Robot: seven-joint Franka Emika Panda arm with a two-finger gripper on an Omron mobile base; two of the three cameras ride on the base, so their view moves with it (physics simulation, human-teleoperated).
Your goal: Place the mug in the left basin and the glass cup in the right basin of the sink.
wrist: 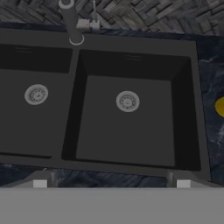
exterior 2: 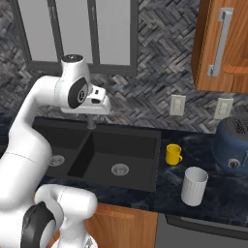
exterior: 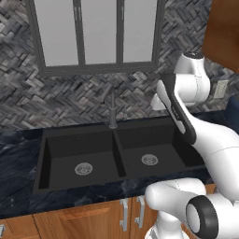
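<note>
With jaws spread over the right basin (wrist: 127,127), the gripper (wrist: 111,183) should swing toward three o'clock, centre over the mug (exterior 2: 173,154), then descend squarely.

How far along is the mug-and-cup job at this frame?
Nothing is done: the left basin and right basin lie empty. Nothing is in hand. The mug and glass cup stand on the counter right of the sink. Both placements remain.

Base views flank the sink (exterior: 123,161), hand view overhead, all sharing it
</note>
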